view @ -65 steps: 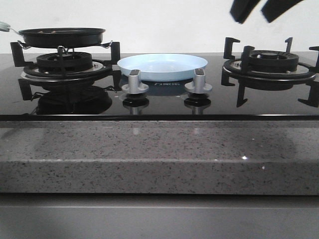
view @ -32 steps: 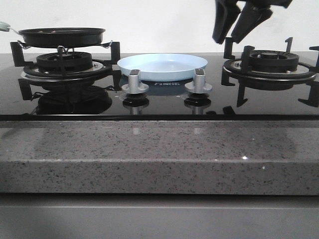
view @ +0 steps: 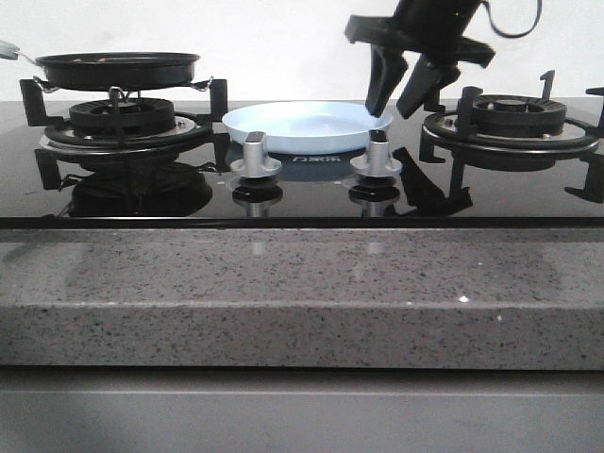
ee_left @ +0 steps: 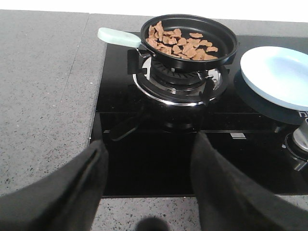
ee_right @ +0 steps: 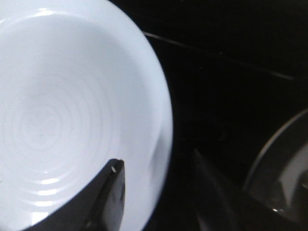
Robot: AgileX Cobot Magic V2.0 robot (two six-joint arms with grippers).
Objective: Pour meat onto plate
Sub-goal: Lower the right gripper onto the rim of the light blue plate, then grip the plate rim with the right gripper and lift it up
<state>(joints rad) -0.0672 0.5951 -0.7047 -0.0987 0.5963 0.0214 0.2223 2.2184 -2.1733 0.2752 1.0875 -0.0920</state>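
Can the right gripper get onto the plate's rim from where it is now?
Probably yes. The right gripper hangs open right over the near right edge of the pale-blue plate, one finger above the plate, the other outside it. Nothing lies between; the plate is empty.

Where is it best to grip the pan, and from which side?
Probably at the pale handle, coming from the stove's left. It sticks out sideways from the pan, beyond the burner, while the bowl is wide and holds the meat.
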